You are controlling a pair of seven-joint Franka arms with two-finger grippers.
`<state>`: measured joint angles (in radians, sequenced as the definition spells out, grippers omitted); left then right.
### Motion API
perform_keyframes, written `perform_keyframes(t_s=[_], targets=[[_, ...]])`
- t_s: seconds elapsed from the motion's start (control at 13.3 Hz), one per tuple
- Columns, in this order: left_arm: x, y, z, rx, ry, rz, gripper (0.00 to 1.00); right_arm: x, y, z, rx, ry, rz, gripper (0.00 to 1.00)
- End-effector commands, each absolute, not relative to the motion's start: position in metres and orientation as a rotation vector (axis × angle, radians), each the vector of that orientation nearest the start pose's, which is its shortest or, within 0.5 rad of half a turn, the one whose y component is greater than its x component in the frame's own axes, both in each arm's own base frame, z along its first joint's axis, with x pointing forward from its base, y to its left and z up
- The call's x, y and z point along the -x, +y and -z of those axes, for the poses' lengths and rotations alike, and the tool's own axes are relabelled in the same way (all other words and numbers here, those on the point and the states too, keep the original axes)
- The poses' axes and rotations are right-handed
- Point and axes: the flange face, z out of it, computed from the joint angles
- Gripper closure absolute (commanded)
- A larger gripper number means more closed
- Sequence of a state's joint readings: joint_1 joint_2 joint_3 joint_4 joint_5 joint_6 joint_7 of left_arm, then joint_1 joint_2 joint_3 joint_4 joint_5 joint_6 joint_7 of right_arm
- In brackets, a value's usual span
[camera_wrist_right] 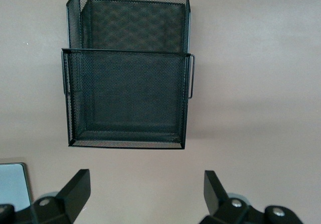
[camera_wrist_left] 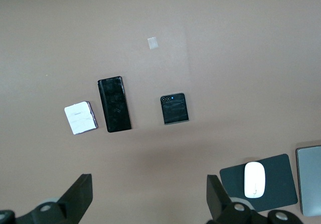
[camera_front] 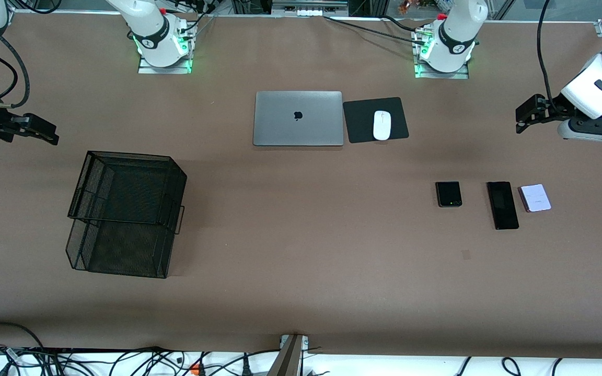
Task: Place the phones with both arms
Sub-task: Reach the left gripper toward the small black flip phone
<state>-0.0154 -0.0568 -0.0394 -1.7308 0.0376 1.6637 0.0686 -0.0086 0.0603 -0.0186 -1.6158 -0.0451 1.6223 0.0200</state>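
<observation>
Three phones lie in a row toward the left arm's end of the table: a small squarish black phone with a green dot [camera_front: 448, 194], a long black slab [camera_front: 502, 204] and a small lavender-white phone [camera_front: 534, 198]. The left wrist view shows the same three: the small black phone [camera_wrist_left: 174, 109], the slab [camera_wrist_left: 114, 104] and the lavender-white phone [camera_wrist_left: 80, 117]. My left gripper [camera_front: 521, 121] [camera_wrist_left: 149, 194] is open and empty, up in the air over the table's edge at that end. My right gripper [camera_front: 49, 136] [camera_wrist_right: 148, 191] is open and empty, up in the air beside the mesh tray.
A black two-tier mesh tray [camera_front: 128, 155] [camera_wrist_right: 128, 50] stands toward the right arm's end. A closed grey laptop [camera_front: 298, 118] and a white mouse [camera_front: 382, 125] on a black pad [camera_front: 356, 130] lie near the robots' bases. A small tape patch [camera_front: 466, 254] marks the table.
</observation>
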Motion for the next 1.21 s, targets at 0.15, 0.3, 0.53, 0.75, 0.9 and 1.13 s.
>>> perform_keyframes(t_s=[0.15, 0.3, 0.53, 0.75, 0.9, 1.13], targets=[[-0.551, -0.028, -0.593, 3.090, 0.228, -0.027, 0.00, -0.573, -0.020, -0.575, 3.179, 0.054, -0.076, 0.00], [-0.553, -0.027, -0.589, 3.090, 0.226, -0.037, 0.00, -0.573, -0.020, -0.575, 3.179, 0.054, -0.076, 0.00], [-0.551, -0.033, -0.587, 3.101, 0.239, -0.067, 0.00, -0.573, -0.020, -0.575, 3.179, 0.054, -0.076, 0.00], [-0.564, -0.032, -0.568, 3.109, 0.242, -0.146, 0.00, -0.573, -0.020, -0.575, 3.179, 0.054, -0.076, 0.00], [-0.575, -0.033, -0.533, 3.106, 0.232, -0.265, 0.00, -0.573, -0.020, -0.575, 3.179, 0.054, -0.076, 0.00], [-0.599, -0.035, -0.443, 3.099, 0.153, -0.464, 0.00, -0.573, -0.020, -0.575, 3.179, 0.054, -0.076, 0.00]])
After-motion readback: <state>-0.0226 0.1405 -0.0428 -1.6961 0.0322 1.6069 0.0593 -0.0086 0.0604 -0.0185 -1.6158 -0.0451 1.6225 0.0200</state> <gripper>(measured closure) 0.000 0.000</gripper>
